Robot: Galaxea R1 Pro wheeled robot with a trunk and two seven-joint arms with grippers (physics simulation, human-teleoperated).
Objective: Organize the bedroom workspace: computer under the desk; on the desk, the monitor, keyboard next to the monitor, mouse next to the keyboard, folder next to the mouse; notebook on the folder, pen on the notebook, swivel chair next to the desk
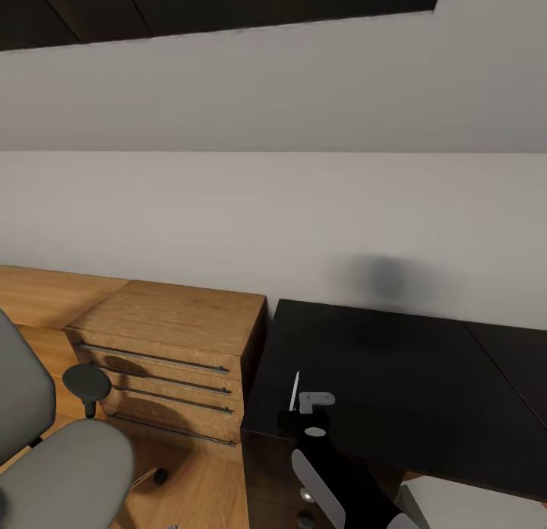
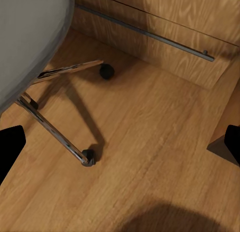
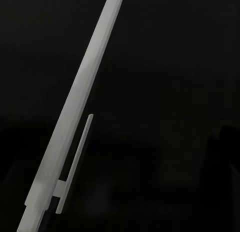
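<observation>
Head view: right gripper [image 1: 292,416] at 6 o'clock, over the near left corner of the black desk [image 1: 395,377], open, with the white pen [image 1: 295,392] between its fingers, not gripped. Desk top bare around it. Wooden drawer chest [image 1: 171,346] at 8 o'clock, a narrow gap away from the desk's left side. Grey swivel chair [image 1: 53,453] at 7 o'clock on wooden floor [image 1: 205,491], grey wall [image 1: 273,210] behind. Right wrist view: pen [image 3: 75,122] runs diagonally, clip visible, dark desk surface behind. Left wrist view: left gripper [image 2: 120,147] fingers spread wide, nothing between, above floor [image 2: 150,142]; chair seat [image 2: 30,32] and chrome base with casters at 10 o'clock, chest drawer [image 2: 165,22] at 1 o'clock.
</observation>
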